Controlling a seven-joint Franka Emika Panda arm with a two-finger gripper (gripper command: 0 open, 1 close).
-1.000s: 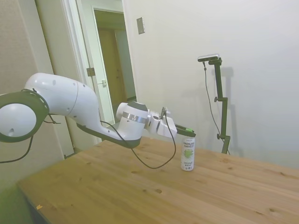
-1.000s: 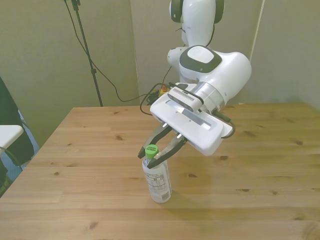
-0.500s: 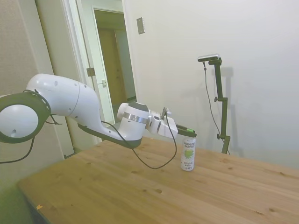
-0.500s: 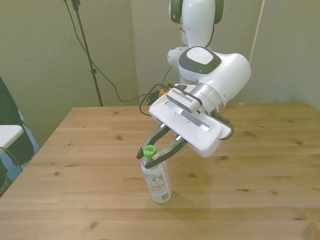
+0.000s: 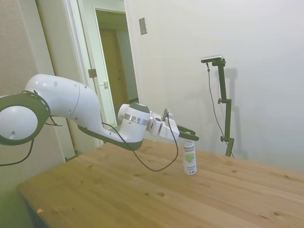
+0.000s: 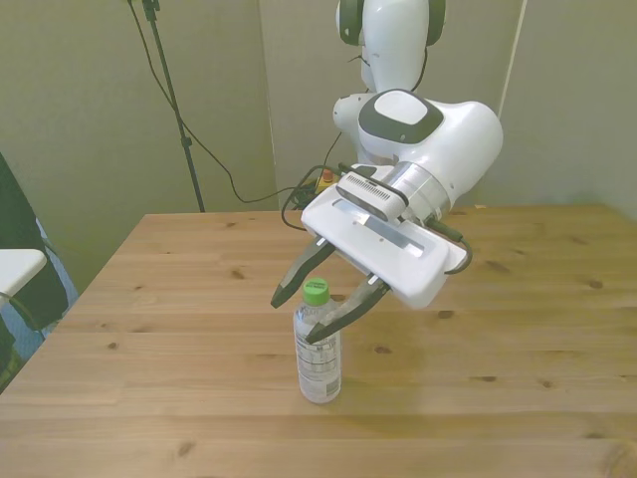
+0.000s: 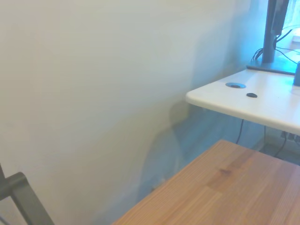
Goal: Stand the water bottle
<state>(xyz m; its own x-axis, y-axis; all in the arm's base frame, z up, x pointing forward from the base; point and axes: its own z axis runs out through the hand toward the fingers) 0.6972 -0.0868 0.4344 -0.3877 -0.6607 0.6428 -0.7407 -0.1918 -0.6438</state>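
1. My gripper is spread wide, its two dark fingers splayed to either side of the bottle's cap with a clear gap on each side; it holds nothing.
2. From the front I see one finger toward the front view's left of the cap and the other toward the right, lower down beside the bottle's neck. Neither looks to be touching the bottle.
3. In the side view the gripper sits level with the top of the bottle, reaching in roughly horizontally.
4. The bottle stands upright on the table, green cap on top, label facing the front camera.
5. In the side view the bottle stands on its base toward the far part of the table, its white label with the green round mark showing.
6. My wrist camera shows only a corner of the table, a pale wall and a white desk beyond; the bottle is out of its frame.
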